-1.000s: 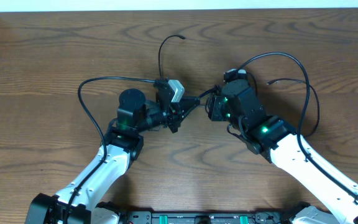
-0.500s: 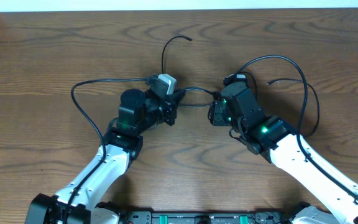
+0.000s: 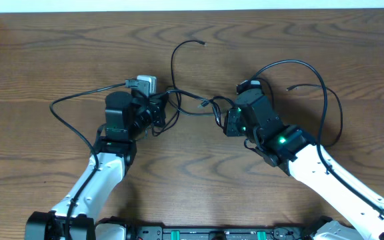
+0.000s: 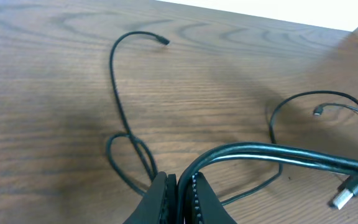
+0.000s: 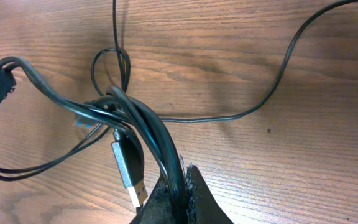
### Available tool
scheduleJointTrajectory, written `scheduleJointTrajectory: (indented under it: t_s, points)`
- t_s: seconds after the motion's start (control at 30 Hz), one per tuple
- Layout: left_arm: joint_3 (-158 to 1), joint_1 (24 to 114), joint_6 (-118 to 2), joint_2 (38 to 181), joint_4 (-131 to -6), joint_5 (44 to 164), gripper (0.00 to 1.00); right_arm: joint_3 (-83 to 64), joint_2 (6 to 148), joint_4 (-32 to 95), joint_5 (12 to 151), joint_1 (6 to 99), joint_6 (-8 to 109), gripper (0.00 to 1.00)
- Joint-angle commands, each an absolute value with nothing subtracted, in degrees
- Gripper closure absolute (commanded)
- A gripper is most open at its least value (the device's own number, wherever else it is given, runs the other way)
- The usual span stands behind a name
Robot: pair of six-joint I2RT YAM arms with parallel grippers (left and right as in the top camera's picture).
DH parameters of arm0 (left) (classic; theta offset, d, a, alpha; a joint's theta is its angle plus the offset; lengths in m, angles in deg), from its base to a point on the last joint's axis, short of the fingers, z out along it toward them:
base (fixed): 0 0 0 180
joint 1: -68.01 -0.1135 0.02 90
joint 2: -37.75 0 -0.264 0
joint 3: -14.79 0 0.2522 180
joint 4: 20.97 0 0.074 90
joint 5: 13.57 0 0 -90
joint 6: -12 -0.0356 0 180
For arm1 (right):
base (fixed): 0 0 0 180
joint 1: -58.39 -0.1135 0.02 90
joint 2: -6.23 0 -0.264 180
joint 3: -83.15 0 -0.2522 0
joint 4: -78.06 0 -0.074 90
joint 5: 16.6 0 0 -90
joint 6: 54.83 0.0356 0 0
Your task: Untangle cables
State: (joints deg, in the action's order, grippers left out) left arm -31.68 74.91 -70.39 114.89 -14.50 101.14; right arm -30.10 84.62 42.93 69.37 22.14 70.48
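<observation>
Untangle cables, mid-pull, overhead + both wrist views. The left gripper (image 4: 176, 190) is closed tight on a run of the black cables (image 5: 146, 124), which arch out of its jaws to the right. The right gripper (image 5: 180, 180) is likewise clamped on the same bundle where several strands cross. The knot lies on the table (image 3: 59, 53) btwn the two grippers, nearer the left one. A thin cord (image 4: 113, 81) runs up from the knot to a free end, w/ a small loop (image 5: 110, 65) at its base that the thicker strands appear to pass through. A USB plug (image 5: 129, 171) hangs just beside the right gripper's jaws. Likely failure modes: (a) a straight pull apart would prob. cinch the small loop round the bundle, tightening rather than freeing it; (b) the plug, wider than the cord, may catch in that loop and jam; (c) w/ several strands in one grip, all move together and none separates; (d) a thin strand could slip from the jaws under tension. Each gripper pinches more than one strand.
</observation>
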Motion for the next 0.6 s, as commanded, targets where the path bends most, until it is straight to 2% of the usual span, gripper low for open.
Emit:
scheduleJointTrajectory:
  t_s: [0.0,0.2,0.33,0.57]
  points:
    - [-32.23,71.89,-68.64,114.80,-15.23,95.21,0.93,-29.75,84.99,42.17,65.98,22.35,69.83,0.99]
    - [-32.23,71.54,-68.66,114.80,-15.49,95.19,0.92,-29.75,84.99,42.17,65.08,22.35,70.59,0.99]
    - [-32.23,71.56,-68.66,114.80,-17.02,95.19,0.92,-29.75,84.99,42.38,62.79,22.35,78.46,0.99]
    - [-32.23,71.56,-68.66,114.80,-17.78,95.21,0.93,-29.75,84.99,41.99,62.33,22.35,78.42,0.99]
